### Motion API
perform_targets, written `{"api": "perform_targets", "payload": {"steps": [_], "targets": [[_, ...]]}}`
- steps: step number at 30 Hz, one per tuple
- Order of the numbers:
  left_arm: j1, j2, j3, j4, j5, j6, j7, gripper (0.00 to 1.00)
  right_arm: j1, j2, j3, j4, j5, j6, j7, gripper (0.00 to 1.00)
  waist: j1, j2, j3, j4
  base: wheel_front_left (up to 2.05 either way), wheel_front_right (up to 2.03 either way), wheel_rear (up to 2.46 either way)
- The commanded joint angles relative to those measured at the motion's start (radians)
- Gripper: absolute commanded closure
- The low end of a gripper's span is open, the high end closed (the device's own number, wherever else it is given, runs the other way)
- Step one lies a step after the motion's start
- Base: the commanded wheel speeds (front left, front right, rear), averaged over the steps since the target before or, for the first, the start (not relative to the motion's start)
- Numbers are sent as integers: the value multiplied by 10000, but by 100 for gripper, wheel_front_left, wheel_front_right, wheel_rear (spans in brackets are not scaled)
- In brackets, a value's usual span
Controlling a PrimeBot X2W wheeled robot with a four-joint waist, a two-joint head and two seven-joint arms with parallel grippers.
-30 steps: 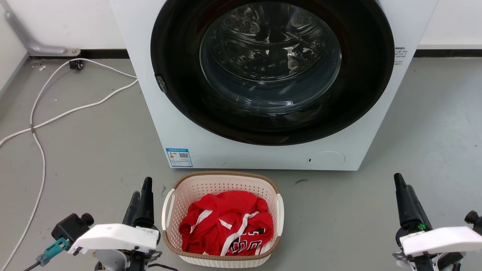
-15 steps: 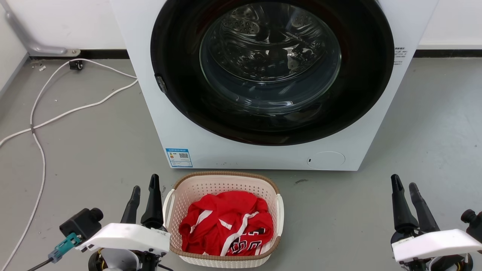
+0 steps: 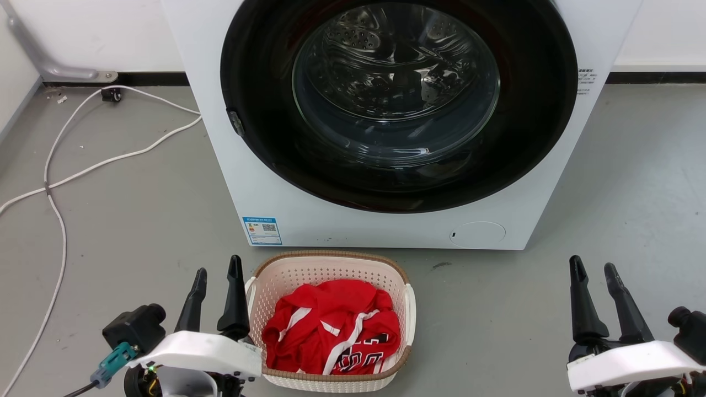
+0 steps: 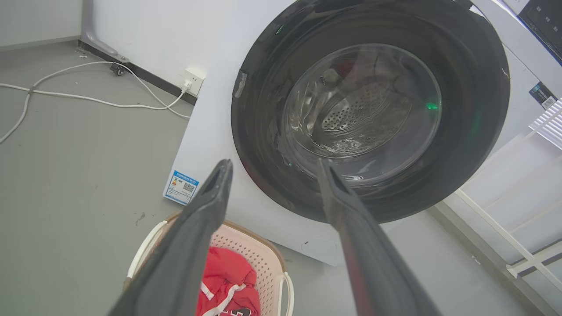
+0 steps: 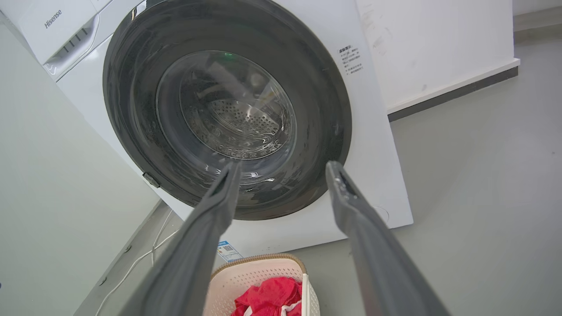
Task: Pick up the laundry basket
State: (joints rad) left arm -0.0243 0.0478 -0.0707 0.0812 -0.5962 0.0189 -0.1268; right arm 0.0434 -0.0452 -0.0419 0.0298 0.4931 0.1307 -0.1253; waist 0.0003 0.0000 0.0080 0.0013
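Observation:
The laundry basket (image 3: 287, 275), cream-white and perforated with a brown rim, sits on the grey floor just in front of the washing machine (image 3: 220, 143), with a red garment (image 3: 331, 325) inside. My left gripper (image 3: 218, 264) stands open right beside the basket's left handle (image 3: 249, 286), its inner finger close to it, holding nothing. Well to the right of the basket, my right gripper (image 3: 593, 264) is open and empty. In the left wrist view the basket (image 4: 263, 263) lies below the open left gripper (image 4: 272, 163). The right wrist view shows the basket (image 5: 246, 274) low between the right gripper (image 5: 283, 164) fingers.
The washing machine's round dark door (image 3: 397, 99) is shut and fills the space behind the basket. White cables (image 3: 60, 182) trail across the floor at the left, toward a wall bracket (image 3: 55, 69). Bare grey floor (image 3: 496, 320) lies between the basket and my right gripper.
Both grippers have stayed open. My left gripper has shifted right, closer to the basket's left handle. The basket has stayed where it was.

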Motion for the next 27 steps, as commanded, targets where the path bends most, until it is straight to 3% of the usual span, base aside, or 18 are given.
{"api": "perform_targets", "payload": {"steps": [1,27], "targets": [[31,25,-62,-163,310,56,-101,0,40,-52,19,-199,-333,0,-112,0,-1,0,0,0,0,0,0],[287,28,-557,-235,3002,85,-738,0,453,-63,5,-617,-3082,0,-751,0,-2,0,-3,-18,0,0,0]]}}
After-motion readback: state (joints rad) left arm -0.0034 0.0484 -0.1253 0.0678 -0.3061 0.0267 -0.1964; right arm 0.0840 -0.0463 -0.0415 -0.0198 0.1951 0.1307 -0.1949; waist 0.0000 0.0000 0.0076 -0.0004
